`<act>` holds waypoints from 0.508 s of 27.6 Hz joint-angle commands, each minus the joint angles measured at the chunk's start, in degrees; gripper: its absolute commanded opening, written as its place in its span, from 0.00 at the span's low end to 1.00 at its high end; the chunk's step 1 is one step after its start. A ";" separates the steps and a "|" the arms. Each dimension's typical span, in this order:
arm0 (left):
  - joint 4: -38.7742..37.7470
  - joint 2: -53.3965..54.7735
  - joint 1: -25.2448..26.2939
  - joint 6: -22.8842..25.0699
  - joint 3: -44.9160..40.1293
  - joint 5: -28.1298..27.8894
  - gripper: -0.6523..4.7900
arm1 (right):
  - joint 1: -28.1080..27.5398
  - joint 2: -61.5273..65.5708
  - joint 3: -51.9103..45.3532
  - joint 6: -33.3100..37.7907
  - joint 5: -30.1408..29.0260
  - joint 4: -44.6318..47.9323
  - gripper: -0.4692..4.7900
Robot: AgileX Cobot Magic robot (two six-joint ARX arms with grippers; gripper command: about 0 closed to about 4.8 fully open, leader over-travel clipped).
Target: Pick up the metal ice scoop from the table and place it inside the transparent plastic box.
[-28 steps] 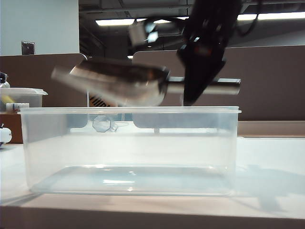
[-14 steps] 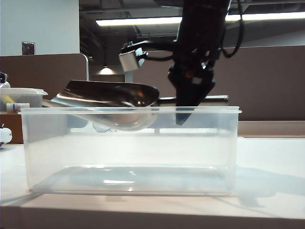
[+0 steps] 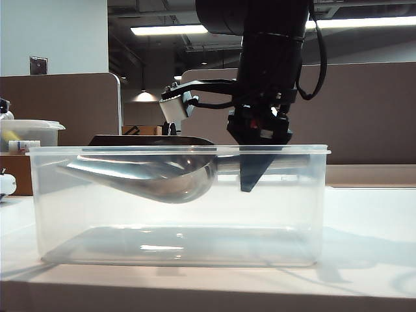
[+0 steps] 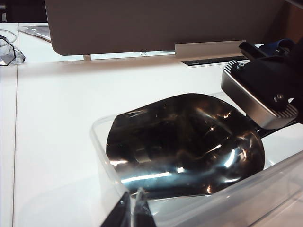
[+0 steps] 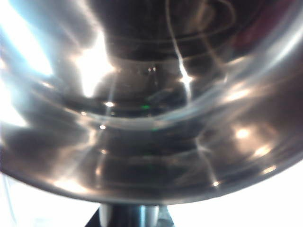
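While the right gripper pinches the round handle of the metal ice scoop, the scoop hangs inside the transparent plastic box, partly below the rim and well clear of the floor. Its long axis runs along the box's length: the deep bowl points toward the box's left end wall in the exterior view, and the handle reaches toward the right end wall, nearly level, with the open mouth tipped slightly down toward the left.

From the gripper the bowl lies to the left, so the weight hangs off to that side of the grip. In my judgement the remaining move is a release from here, letting the scoop drop to the box floor.

In the right wrist view the scoop's shiny inside fills almost everything.

Of the left gripper only the closed fingertips show, at the bottom of the left wrist view; its camera looks across the table at the scoop's bowl inside the box corner. The right arm is plainly the nearer one.
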 commanded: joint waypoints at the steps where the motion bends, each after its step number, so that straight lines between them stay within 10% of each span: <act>1: 0.74 -0.02 -0.04 0.02 -0.02 0.26 0.16 | -0.02 -0.37 0.35 0.35 -0.24 1.14 0.26; 14: 0.74 0.00 -0.04 0.02 -0.02 0.26 0.16 | -0.07 -0.57 1.16 2.64 -0.26 0.07 0.24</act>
